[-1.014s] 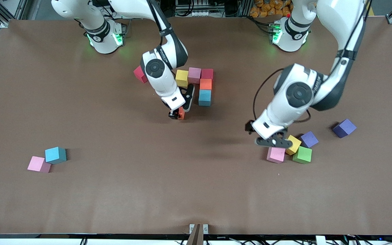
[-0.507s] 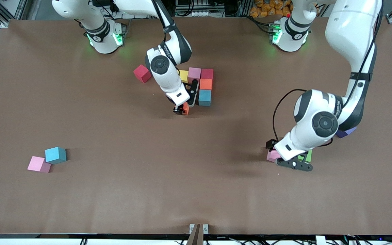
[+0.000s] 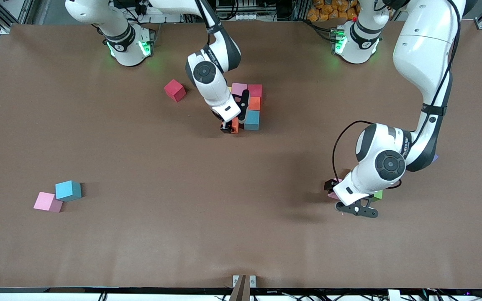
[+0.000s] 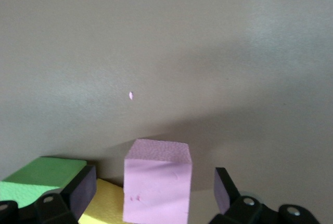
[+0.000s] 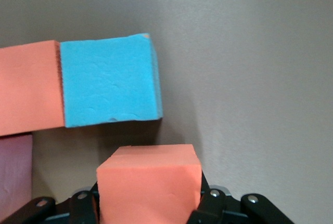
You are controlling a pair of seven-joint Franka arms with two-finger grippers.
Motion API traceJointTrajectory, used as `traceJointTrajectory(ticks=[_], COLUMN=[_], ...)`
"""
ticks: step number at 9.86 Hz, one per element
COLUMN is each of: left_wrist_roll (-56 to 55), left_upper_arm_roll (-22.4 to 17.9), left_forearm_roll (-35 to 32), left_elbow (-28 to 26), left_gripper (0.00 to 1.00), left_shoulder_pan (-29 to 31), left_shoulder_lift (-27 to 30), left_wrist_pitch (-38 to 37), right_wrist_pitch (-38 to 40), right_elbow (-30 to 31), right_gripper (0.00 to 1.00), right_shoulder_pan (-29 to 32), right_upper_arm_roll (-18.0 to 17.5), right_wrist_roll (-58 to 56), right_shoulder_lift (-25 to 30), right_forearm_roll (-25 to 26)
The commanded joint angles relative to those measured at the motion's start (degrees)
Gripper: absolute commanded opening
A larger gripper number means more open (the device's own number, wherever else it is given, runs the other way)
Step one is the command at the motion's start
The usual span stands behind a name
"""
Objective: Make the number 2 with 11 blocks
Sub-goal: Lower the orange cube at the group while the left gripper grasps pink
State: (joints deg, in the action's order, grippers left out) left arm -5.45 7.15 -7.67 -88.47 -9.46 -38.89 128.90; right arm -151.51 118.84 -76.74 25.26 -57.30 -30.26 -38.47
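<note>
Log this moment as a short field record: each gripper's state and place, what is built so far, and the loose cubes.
right gripper: shut on an orange cube, beside the blue cube of the partial digit
left gripper: open, fingers either side of a pink cube, not closed on it
partial digit: pink, red, orange, then the blue cube, edge to edge
loose, right arm's end: red cube; pink and blue pair
by left gripper: green cube, yellow cube

We see the whole counter (image 3: 140,234) from high, facing the arms; each wrist view looks down close, sharing its cube: pink (image 4: 157,182), orange (image 5: 148,185).
</note>
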Motion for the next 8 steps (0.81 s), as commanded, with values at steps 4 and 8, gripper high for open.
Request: traceJointTrajectory(ticks=[4,8], left_wrist_roll=[0.62,2.02], left_upper_arm_roll=[0.05,1.46], left_forearm_roll=[-2.09,-2.09], left_elbow=[-0.29,-3.89], left_gripper=[0.94,0.92], left_shoulder_pan=[-0.48,1.1], left_shoulder_lift=[-2.42,-1.98], left_wrist_pitch=[1.97,4.51], right_wrist_pitch=[-3.44,-3.44], right_elbow=[1.57,0.35], right_gripper=[0.17,0.16], right_shoulder_pan=[-3.32,-4.38], right_upper_arm_roll=[0.57,0.58], right_wrist_roll=[0.08,0.87], right_shoulder_lift=[-1.29,-2.35], right_forearm_roll=[-4.15,-5.74])
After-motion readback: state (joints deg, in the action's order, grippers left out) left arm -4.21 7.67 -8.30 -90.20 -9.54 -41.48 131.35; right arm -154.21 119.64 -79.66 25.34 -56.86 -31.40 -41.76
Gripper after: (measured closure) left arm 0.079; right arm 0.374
